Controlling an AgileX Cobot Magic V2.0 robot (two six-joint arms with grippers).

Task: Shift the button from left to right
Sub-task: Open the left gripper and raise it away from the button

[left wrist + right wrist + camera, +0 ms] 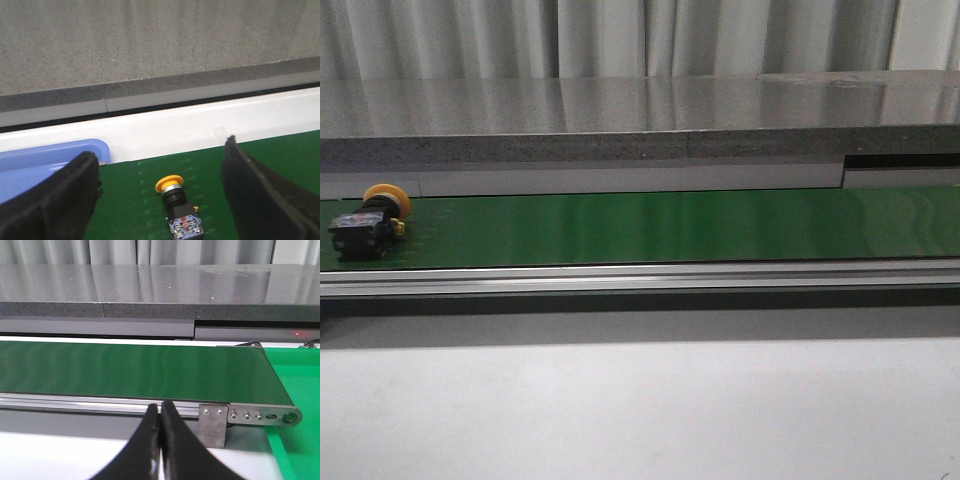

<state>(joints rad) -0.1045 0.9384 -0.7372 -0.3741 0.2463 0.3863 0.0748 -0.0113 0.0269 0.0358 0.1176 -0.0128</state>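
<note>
Green belting spans your view below a grey stone ledge. You find the yellow-capped push-button on its boxy black body lying on its side at the belt's left end. Your left hand is spread wide around it, untouching. Your right hand is closed, empty.

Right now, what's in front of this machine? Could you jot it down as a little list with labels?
button: lying on its side at the far left of the belt, yellow cap toward the back
green belt: otherwise bare in the front view
left gripper: open, fingers either side of the button, not touching it
right gripper: shut, holding nothing, near the belt's right end
blue tray: beside the belt, near the button
</note>
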